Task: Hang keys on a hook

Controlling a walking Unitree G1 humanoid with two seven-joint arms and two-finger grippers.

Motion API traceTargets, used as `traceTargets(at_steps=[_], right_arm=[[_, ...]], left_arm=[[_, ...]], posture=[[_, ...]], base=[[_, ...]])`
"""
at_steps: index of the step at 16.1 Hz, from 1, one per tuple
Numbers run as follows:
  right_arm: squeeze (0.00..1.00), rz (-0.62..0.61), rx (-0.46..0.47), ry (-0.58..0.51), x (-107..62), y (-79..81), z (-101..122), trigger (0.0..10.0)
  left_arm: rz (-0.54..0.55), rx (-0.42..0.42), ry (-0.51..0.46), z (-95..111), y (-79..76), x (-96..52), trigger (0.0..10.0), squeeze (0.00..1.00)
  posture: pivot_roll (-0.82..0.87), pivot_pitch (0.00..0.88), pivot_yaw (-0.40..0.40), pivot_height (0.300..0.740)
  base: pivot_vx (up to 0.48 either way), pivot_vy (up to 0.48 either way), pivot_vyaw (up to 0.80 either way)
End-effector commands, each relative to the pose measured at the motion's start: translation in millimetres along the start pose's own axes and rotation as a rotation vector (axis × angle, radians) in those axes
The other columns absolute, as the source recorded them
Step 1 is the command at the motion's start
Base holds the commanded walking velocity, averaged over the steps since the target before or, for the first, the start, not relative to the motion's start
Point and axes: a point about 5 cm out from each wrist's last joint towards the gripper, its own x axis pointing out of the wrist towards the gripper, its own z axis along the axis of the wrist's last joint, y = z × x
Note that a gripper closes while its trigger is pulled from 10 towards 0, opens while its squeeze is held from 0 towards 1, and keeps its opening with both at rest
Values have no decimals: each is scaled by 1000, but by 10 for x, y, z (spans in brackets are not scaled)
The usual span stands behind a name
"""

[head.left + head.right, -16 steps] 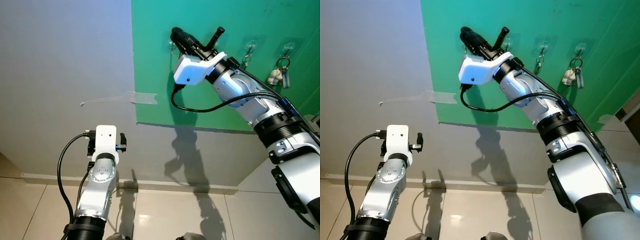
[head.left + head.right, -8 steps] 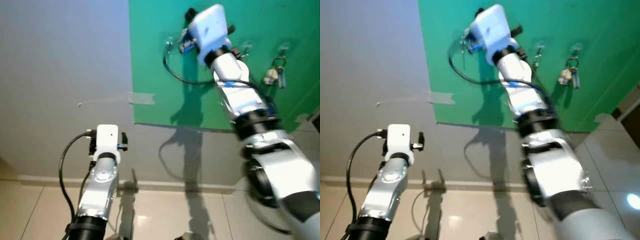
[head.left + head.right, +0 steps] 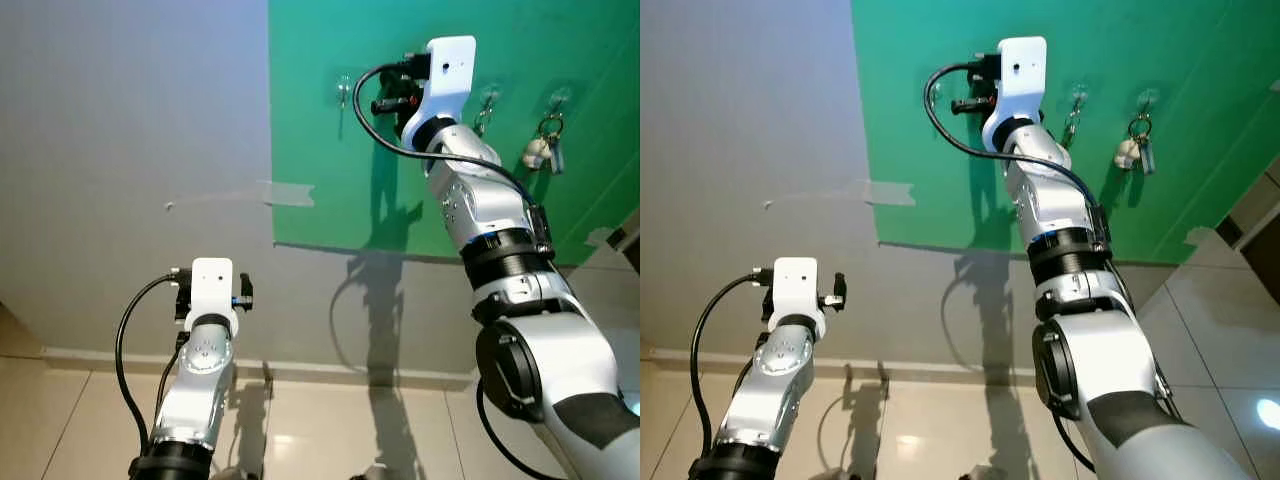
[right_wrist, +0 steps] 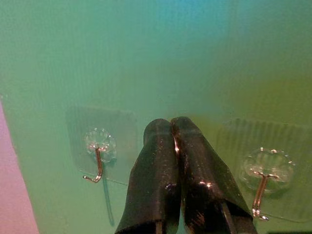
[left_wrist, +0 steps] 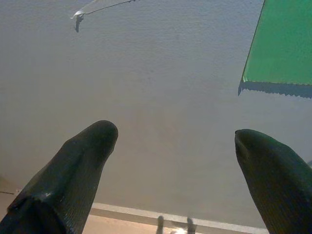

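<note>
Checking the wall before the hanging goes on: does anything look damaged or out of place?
A strip of clear tape is stuck across the edge of the green wall panel onto the grey wall, its far end peeling.

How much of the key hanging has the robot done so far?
Done: one bunch of keys with a white charm hangs on the far right hook of the green board. In hand: the right gripper is up at the board between two hooks, jaws pressed shut; whether it pinches a key is hard to tell. Left: the bare hook beside it holds nothing. The left gripper waits low, open.
</note>
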Motion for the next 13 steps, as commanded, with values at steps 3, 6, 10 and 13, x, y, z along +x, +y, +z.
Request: traceTargets(at_steps=[3, 6, 10, 13], right_arm=[[0, 39, -106, -44, -115, 72, 120, 0], [0, 46, -115, -40, -199, 90, 146, 0], [0, 48, -150, -45, -417, 131, 226, 0], [0, 15, -166, -2, -482, 41, 97, 0]], left_arm=[[6, 5, -22, 48, 12, 16, 10000, 0], [8, 4, -23, 80, 30, 34, 10000, 0], [-115, -5, -22, 228, -33, -10, 10000, 0], [-309, -23, -61, 444, -26, -275, 10000, 0]], posture=[[-92, 0, -62, 723], [-93, 0, -63, 723], [-101, 0, -57, 723], [-95, 0, -42, 723]], base=[[0, 0, 0], [0, 0, 0], [0, 0, 0], [0, 0, 0]])
